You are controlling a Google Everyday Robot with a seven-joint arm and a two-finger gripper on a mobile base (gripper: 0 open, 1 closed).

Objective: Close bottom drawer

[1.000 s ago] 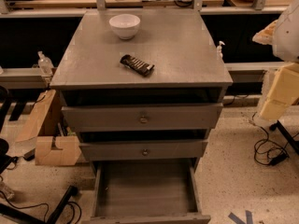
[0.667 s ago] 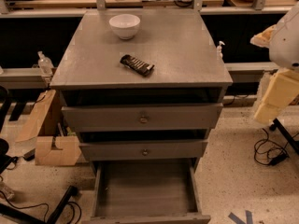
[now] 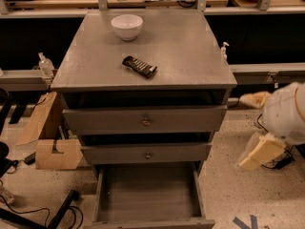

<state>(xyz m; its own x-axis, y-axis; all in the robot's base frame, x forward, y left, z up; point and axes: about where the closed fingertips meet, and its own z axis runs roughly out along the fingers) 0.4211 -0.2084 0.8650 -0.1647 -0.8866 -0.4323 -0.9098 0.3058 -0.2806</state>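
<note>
The bottom drawer [image 3: 147, 194] is the lowest of the three grey drawers. It is pulled far out, its plank-like inside is bare, and its thin front panel [image 3: 147, 223] lies at the lower edge of the view, with the knob out of sight. My gripper [image 3: 257, 126] hangs to the right of the cabinet at about the height of the middle drawer, apart from it. Its two cream fingers [image 3: 260, 152] are spread, with nothing between them.
The middle drawer [image 3: 147, 153] and the top drawer [image 3: 146, 120] stand slightly out. A white bowl [image 3: 127, 26] and a dark snack bar [image 3: 139, 66] lie on the cabinet top [image 3: 190, 56]. Cardboard boxes [image 3: 56, 153] and cables [image 3: 28, 213] lie on the floor to the left.
My arm and gripper have come down along the cabinet's right side, from the level of the cabinet top to the level of the drawers. The drawers have not moved.
</note>
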